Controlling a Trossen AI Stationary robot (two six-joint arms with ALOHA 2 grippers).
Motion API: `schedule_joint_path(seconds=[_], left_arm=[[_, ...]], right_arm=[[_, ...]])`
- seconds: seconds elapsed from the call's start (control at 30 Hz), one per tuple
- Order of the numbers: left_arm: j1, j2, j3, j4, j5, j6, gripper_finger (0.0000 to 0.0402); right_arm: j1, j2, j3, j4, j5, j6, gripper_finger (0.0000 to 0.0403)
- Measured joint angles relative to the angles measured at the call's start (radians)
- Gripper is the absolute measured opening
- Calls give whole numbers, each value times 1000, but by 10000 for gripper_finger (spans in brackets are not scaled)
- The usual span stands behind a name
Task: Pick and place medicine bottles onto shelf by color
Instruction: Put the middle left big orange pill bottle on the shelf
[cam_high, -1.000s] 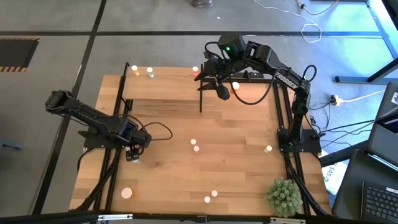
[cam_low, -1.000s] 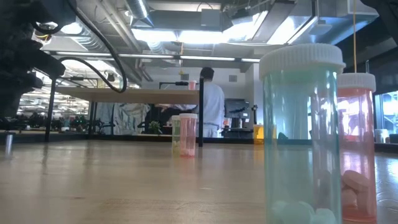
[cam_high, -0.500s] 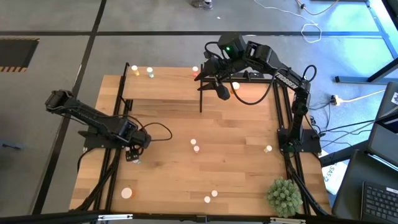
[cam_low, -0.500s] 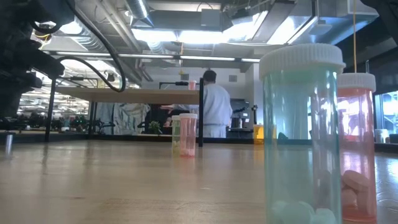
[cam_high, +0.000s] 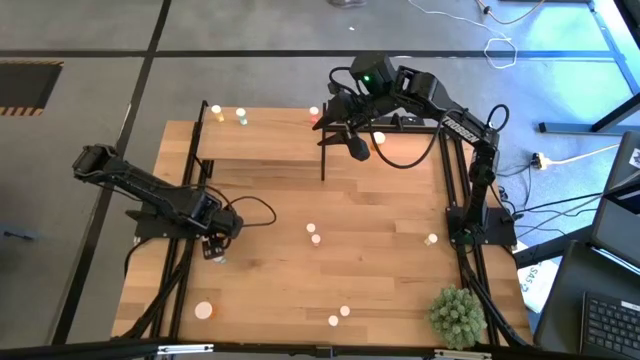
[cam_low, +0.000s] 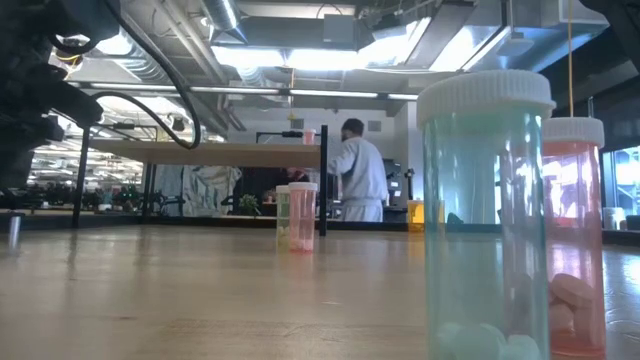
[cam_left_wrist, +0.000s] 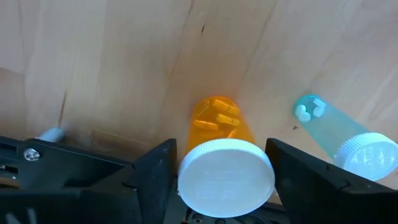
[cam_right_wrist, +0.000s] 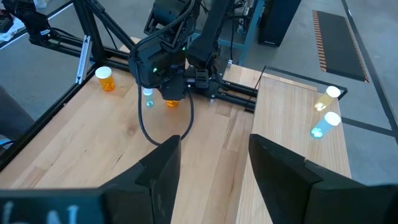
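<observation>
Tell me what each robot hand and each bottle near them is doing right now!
Left gripper: open, low over the table, fingers on either side of the orange bottle.
Orange bottle: upright on the table, cap on, not lifted.
Pale blue bottle: upright beside it, capped, untouched.
Right gripper: open, empty, raised by the shelf.
Three shelf bottles: standing, capped.

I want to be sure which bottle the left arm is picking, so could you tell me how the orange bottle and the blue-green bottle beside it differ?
The orange bottle stands between the left gripper fingers; the blue-green bottle stands outside them, untouched. The orange bottle holds orange capsules, the blue-green one white pills. Both are upright on the table with white caps.
</observation>
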Motion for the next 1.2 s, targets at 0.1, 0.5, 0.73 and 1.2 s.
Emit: schedule_joint_path(seconds=[0.1,0.5,0.73,1.2], left_arm=[[1,0,0,4,0,-17,229],[1,0,0,14,0,-32,219],[1,0,0,14,0,-34,218],[1,0,0,14,30,-52,218]], right_arm=[[0,0,0,0,0,0,193],[0,0,0,0,0,0,193],[0,0,0,0,0,0,193],[0,0,0,0,0,0,193]])
